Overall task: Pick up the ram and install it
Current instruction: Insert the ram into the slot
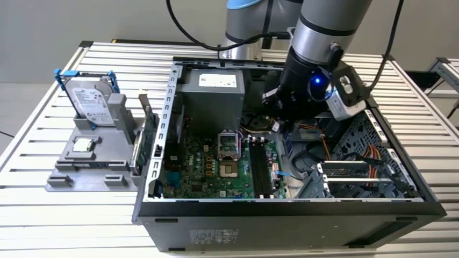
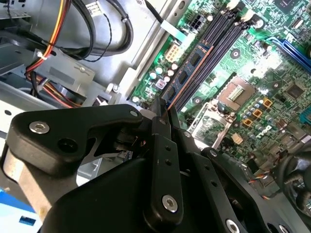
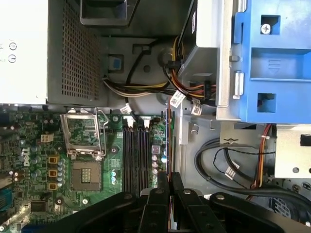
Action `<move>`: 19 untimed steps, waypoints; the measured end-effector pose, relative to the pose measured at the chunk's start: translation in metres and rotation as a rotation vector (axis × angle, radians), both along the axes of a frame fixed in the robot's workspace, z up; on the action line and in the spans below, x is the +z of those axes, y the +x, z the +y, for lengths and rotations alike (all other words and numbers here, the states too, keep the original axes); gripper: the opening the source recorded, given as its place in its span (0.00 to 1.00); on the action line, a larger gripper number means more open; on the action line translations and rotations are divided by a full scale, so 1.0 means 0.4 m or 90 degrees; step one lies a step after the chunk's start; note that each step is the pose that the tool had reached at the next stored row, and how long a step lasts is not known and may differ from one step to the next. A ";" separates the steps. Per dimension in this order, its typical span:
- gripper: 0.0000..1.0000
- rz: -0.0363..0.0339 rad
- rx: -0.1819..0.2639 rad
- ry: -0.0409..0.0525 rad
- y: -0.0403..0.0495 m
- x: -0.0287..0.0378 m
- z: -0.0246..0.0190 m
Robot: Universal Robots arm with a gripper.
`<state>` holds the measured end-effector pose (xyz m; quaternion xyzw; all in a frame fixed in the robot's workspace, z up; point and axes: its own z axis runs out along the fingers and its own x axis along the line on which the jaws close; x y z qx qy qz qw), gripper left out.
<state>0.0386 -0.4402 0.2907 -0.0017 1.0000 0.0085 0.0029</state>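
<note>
While the arm hangs over the open computer case, the gripper is pinched narrow on the ram, gripping it around its middle. In both wrist views the stick runs edge-on away from the fingertips, above the motherboard and alongside the black memory slots. Second wrist view shows the ram as a blue-green strip with an orange-looking edge, just beside the slots; can't tell whether it's seated in one or only held against it. The held middle is hidden between the fingers.

From the exterior view the gripper itself is mostly lost behind the arm's wrist and the camera housing with the blue light, so the grip can't be read there, and the ram isn't discernible either.

Open CPU socket sits on the far side of the slots from the ram. Power supply box is at the back of the case.

Outside the case, toward the exterior view's left, a grey fixture holds a hard drive with a blue frame standing upright, and a small square silver chip lies flat below it. Slatted table underneath, partly cut off at the frame edges.
</note>
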 end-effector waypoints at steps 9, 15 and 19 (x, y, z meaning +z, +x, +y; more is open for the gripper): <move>0.00 0.0000 -0.004 -0.0036 0.000 -0.024 0.003; 0.00 -0.0004 -0.004 -0.0055 -0.001 -0.036 0.003; 0.00 -0.0004 -0.004 -0.0056 -0.002 -0.046 0.003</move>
